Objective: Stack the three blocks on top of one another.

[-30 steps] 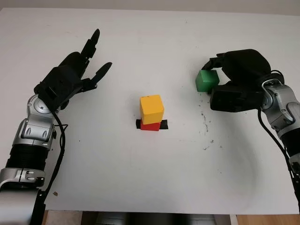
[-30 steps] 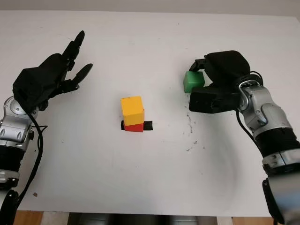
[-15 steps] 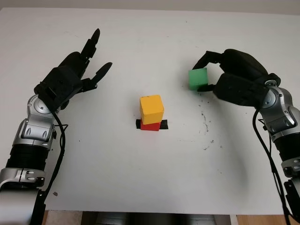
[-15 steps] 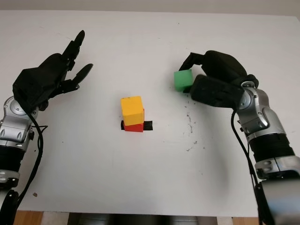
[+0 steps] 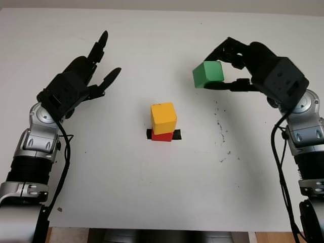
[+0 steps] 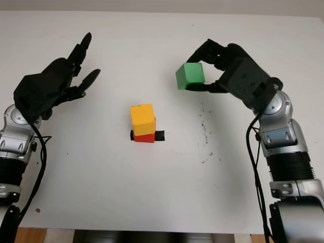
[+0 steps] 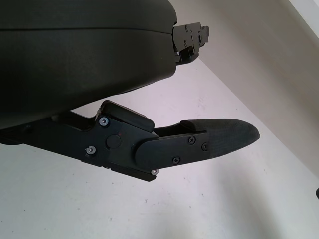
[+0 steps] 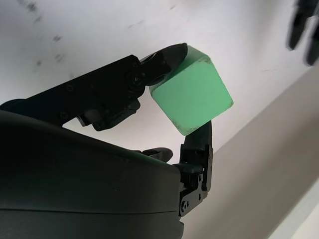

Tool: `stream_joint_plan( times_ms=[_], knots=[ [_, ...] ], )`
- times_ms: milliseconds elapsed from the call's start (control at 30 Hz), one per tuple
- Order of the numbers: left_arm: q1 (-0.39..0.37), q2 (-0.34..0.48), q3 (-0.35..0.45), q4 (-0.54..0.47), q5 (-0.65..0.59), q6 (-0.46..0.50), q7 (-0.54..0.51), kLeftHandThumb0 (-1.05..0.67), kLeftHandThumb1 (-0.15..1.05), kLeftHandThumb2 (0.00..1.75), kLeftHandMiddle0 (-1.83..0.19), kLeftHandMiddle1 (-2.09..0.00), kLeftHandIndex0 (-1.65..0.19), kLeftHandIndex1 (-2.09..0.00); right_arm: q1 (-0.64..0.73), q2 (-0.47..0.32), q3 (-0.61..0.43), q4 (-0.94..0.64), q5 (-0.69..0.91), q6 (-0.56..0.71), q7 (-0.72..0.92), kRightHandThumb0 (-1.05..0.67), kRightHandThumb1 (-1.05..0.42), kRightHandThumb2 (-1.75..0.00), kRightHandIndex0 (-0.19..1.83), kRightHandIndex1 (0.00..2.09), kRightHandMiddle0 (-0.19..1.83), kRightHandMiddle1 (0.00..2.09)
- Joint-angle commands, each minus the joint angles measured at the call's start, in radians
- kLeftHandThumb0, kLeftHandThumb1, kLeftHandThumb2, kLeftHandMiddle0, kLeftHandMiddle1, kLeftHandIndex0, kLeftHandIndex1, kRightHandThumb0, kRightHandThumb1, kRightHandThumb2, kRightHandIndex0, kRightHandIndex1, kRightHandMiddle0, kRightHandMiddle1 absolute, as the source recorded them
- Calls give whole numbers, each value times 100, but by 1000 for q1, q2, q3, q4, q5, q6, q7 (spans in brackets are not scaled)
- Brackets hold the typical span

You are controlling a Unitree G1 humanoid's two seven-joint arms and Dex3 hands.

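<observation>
A white bench (image 5: 152,202) takes up nearly the whole frame in both eye views, its surface matte and evenly lit with only soft shadows. Small dark specks and smudges (image 5: 221,132) dot it right of centre. A short strip of black tape (image 5: 175,134) lies near the middle. Along the top edge a grey wall (image 5: 162,4) meets the far side of the bench. At the bottom edge, brown wooden flooring (image 5: 278,237) shows at the lower right corner.
</observation>
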Motion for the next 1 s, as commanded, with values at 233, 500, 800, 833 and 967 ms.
stream_joint_plan(
  times_ms=[233,500,800,833,967],
  knots=[
    [9,7,3,5,-2,-4,1,-80,105,58,19,-1,19,0,64,140,-77,-356,231,370,-12,-38,-104,-6,28,0,16,180],
    [8,11,1,-1,6,4,5,-81,105,58,19,0,19,-1,19,143,-88,-595,378,655,-24,-41,-104,-9,25,0,15,188],
    [7,7,0,-6,7,11,7,-81,105,58,19,0,19,0,-87,45,-26,-713,391,850,-15,-39,-104,-7,29,1,18,185],
    [7,7,0,-7,7,12,6,-81,105,58,19,0,19,0,-104,28,-16,-712,392,866,-5,-38,-104,-7,29,1,17,184],
    [8,5,0,-7,6,8,6,-81,105,58,19,0,19,0,-162,-23,33,-689,392,920,33,-33,-102,-5,33,3,18,184]
  ],
)
